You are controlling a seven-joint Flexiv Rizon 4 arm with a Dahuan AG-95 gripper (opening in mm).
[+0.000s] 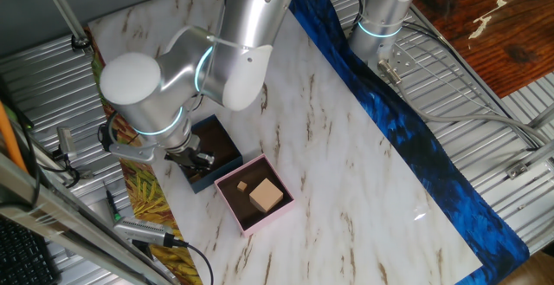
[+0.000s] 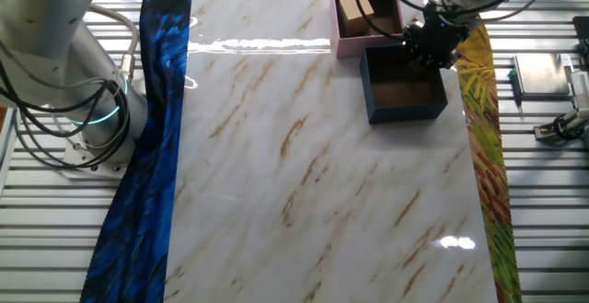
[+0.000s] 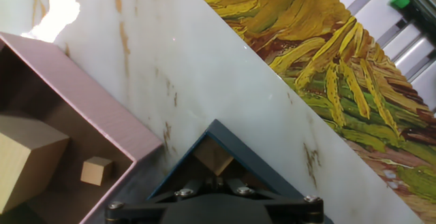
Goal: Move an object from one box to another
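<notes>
The tool [image 2: 431, 43] is seen low over the dark blue box [image 2: 402, 87], at the box corner that lies next to the pink box [image 2: 365, 17]. In the hand view only the black base of the tool [image 3: 214, 207] is shown, so whether the fingers are spread or pressed together cannot be told. In that view a small pale wooden block [image 3: 214, 157] is seen just ahead of the tool, inside the corner of the dark blue box [image 3: 235, 146]; whether it is touched by the fingers is not clear.

The two boxes are set side to side and appear to touch. In one fixed view the dark blue box [image 1: 223, 146] is partly covered by the arm's wrist, with the pink box [image 1: 254, 200] just beside it, nearer the middle of the bench [image 1: 346, 164]. The boxes are square, so no long axis is shown; their walls run in line with the bench edges.

Inside the pink box [image 3: 82, 101] two wooden blocks are seen: a large block [image 3: 24, 159] and a small cube [image 3: 96, 170], lying near each other but apart.

A yellow patterned strip [image 2: 480, 110] runs along the bench edge just beside the dark blue box, and a blue strip [image 2: 152, 137] along the far edge. Between them a wide span of marble top lies bare.
</notes>
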